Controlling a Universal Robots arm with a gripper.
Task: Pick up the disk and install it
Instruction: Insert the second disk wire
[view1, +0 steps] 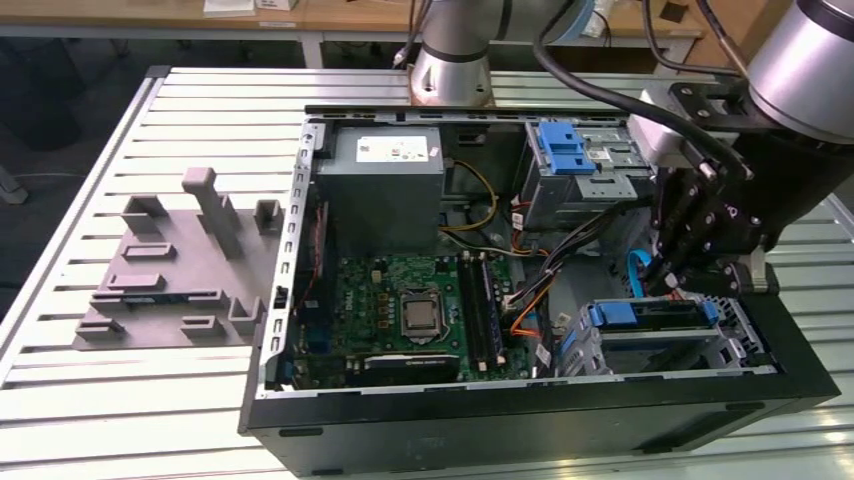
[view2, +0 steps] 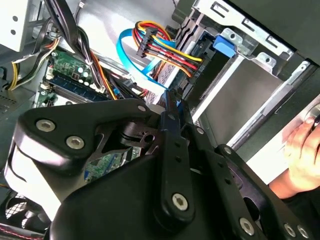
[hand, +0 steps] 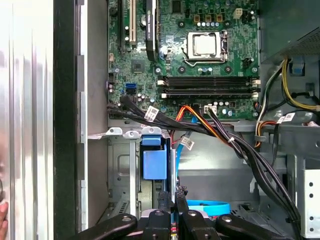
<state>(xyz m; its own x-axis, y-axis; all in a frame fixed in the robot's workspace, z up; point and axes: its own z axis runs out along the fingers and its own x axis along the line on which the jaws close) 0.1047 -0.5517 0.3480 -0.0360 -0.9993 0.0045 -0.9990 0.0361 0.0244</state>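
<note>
In the exterior view I find the gripper (view1: 694, 290) inside the open computer case (view1: 534, 425), at its corner nearest the surface's right edge, just above the disk (view1: 647, 316) seated in its bay. In the second wrist view, fingers (view2: 172, 107) appear closed together, holding nothing. In the first wrist view, the disk's blue handle (hand: 154, 162) sits just beyond the fingertips.

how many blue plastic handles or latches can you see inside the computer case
3 in the exterior view: one blue latch on the drive cage at the far end beside the power supply, two blue handles in the near bay below the gripper. Cables may hide others.
</note>
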